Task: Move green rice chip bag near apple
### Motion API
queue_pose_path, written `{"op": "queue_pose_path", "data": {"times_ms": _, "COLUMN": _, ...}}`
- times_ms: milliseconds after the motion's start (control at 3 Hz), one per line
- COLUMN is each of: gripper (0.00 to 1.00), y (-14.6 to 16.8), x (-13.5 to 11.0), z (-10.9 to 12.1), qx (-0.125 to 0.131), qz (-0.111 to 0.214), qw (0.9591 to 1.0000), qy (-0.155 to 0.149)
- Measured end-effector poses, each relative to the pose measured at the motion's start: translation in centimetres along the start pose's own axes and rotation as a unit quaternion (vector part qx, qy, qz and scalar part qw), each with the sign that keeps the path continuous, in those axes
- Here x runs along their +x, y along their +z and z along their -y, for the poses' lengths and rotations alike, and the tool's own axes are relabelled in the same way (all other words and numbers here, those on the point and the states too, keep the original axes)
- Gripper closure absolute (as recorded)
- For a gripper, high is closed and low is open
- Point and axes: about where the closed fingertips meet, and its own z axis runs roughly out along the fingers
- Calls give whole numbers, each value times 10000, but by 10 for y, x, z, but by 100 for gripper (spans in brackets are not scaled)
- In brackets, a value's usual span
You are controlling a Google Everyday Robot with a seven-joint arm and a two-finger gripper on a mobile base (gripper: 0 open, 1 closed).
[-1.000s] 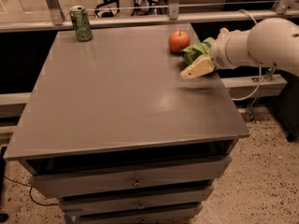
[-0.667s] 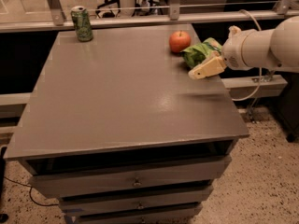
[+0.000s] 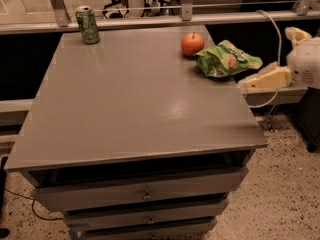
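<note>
Just off the bench's (image 3: 125, 109) right edge, the gripper (image 3: 267, 59) hangs with its fingers (image 3: 267, 78) spread wide and empty, touching nothing. The green rice chip bag (image 3: 226, 59) lies on the bench's far right corner, just beside the apple (image 3: 192, 44).

Count from where I stand, approx front of the room: 1 grey table (image 3: 125, 114) w/ 3 drawers (image 3: 100, 196) stacked under its top. Items on the tabletop, 3 total: 1 apple (image 3: 192, 44), 1 green rice chip bag (image 3: 226, 59), 1 green drink can (image 3: 87, 25). No. of each kind is 1, no duplicates. Robot parts: 1 gripper (image 3: 265, 58), off the table's right edge, near the bag but not touching it, w/ 2 cream fingers (image 3: 265, 78) spread apart, nothing between them. Also 1 white cable (image 3: 275, 29) curving down beside the gripper.
</note>
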Motion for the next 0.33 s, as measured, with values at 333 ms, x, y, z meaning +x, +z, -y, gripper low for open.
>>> {"op": "queue_pose_path", "data": {"times_ms": 333, "gripper": 0, "y": -37, "x": 16, "z": 13, "qx": 244, "qz": -37, "qw": 9997, "qy": 75}}
